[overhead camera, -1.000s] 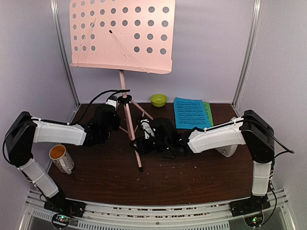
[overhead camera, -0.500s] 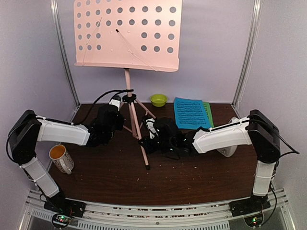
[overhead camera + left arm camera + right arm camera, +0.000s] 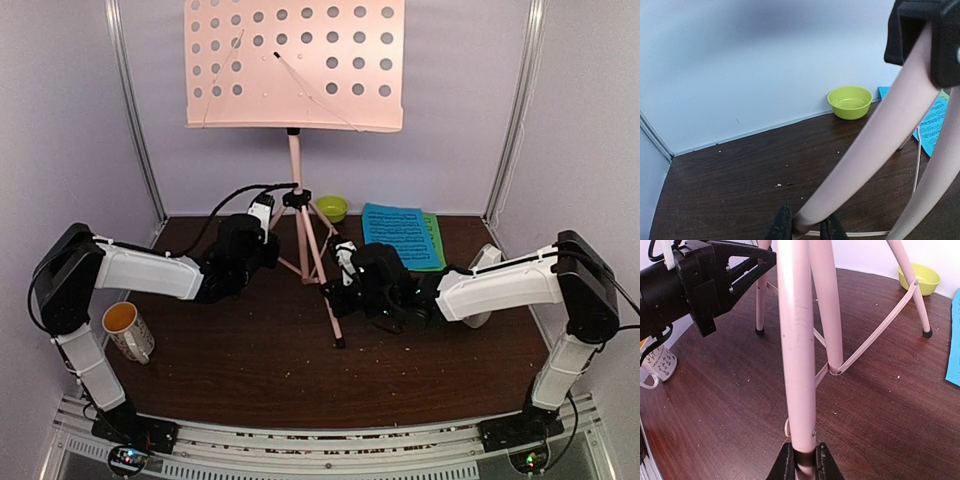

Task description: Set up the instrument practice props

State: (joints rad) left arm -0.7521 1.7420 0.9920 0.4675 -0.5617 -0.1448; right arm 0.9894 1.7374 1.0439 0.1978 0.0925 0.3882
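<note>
Early going: the music stand point(image 3: 295, 65) is roughly upright on the bench point(image 3: 250, 370), left gripper point(image 3: 805, 227) and right gripper point(image 3: 801, 460) fingers each pinching a leg. The blue sheet point(image 3: 398, 235) and green sheet point(image 3: 434, 232) lie flat rear right, not yet on it

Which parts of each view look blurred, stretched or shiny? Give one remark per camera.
Top external: soft, even light, the music stand sharp, no strong glare. Left wrist: the stand's leg near the lens looks huge and soft-edged, while the lime-green bowl behind stays crisp. Right wrist: wide-angle stretch makes the near leg loom; a dull sheen lies on the tabletop, lower left.
</note>
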